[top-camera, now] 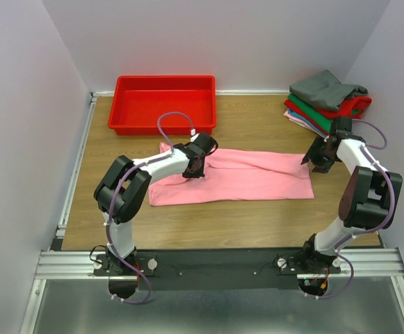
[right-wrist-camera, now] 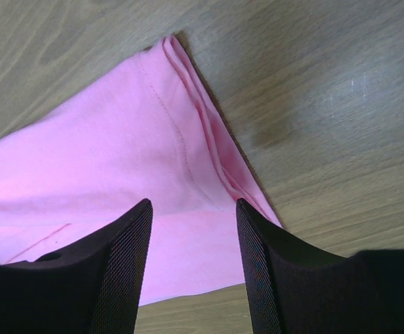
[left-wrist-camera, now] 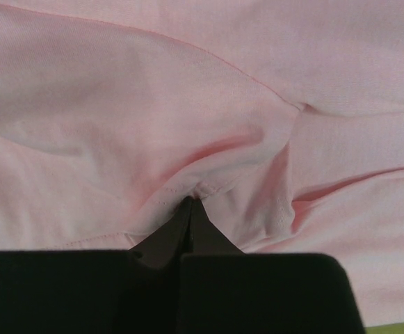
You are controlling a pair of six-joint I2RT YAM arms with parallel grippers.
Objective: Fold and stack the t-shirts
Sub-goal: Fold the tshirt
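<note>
The light pink t-shirt (top-camera: 257, 179) lies in a long folded band across the middle of the table. My left gripper (top-camera: 193, 171) is down on its upper left part. In the left wrist view the fingertips of the left gripper (left-wrist-camera: 191, 202) meet, pinching a pucker of the pink t-shirt (left-wrist-camera: 153, 104) at a stitched seam. My right gripper (top-camera: 316, 164) hovers over the band's right end. In the right wrist view the right gripper (right-wrist-camera: 193, 203) is open above the hemmed corner of the pink t-shirt (right-wrist-camera: 118, 153), with nothing between its fingers. Folded grey, red, green and pale t-shirts (top-camera: 327, 101) are stacked at the back right.
A red plastic tray (top-camera: 133, 115) stands at the back left, just beyond the left gripper. Bare wooden tabletop (top-camera: 222, 219) lies between the pink t-shirt and the arm bases. White walls close in the table on three sides.
</note>
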